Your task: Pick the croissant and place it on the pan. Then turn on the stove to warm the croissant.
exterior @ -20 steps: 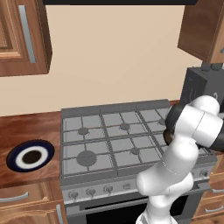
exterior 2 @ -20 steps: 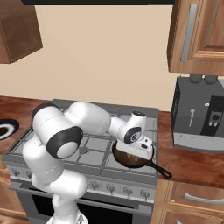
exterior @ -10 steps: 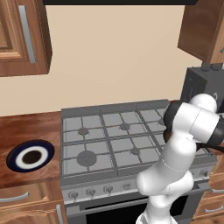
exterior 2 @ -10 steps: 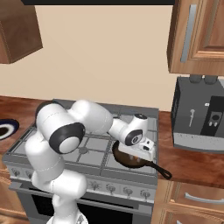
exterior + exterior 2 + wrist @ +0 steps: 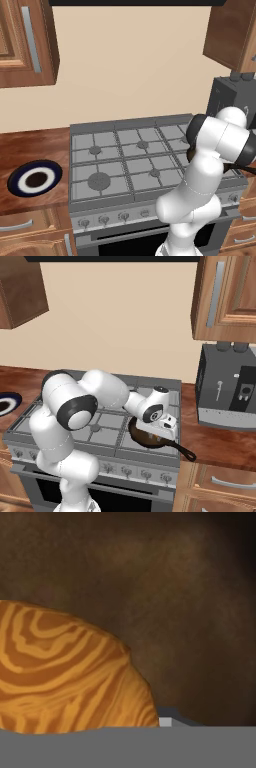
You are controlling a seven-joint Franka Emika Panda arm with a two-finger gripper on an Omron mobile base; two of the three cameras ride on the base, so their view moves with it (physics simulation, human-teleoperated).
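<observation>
Golden croissant held low over the dark pan

Golden-orange with paler swirled bands, the croissant (image 5: 65,672) takes up the 7 to 9 o'clock part of the hand view, pressed right up against the camera. Behind it, from 10 o'clock round to 4 o'clock, lies the mottled dark brown floor of the pan (image 5: 175,602). Only one of the fingertips shows, at the croissant's right edge, but the gripper is closed down tight and the pastry sits right where they would meet, so it reads as clamped on the croissant; whether the croissant already touches the pan floor cannot be told.

In the right base view the pan (image 5: 150,437) sits on the front right burner of the stove (image 5: 107,428), at about 5 o'clock from the stove's middle. Its long thin black handle points toward 4 o'clock, past the stove's front corner and over the wooden surface (image 5: 220,438). The white arm bends from its shoulder at 8 o'clock across the grates, and the gripper (image 5: 161,428) points down into the pan's bowl, covering much of it.

In the left base view the stove (image 5: 125,155) shows its 6 burners under grid grates, with a row of small knobs along its front edge. The arm's elbow blocks the 3 o'clock side of the cooktop. A blue-rimmed plate (image 5: 35,178) with a white ring rests on the surface at 9 o'clock, well apart from the pan. A dark grey coffee machine (image 5: 227,388) stands on the surface at 3 o'clock, beside the stove.
</observation>
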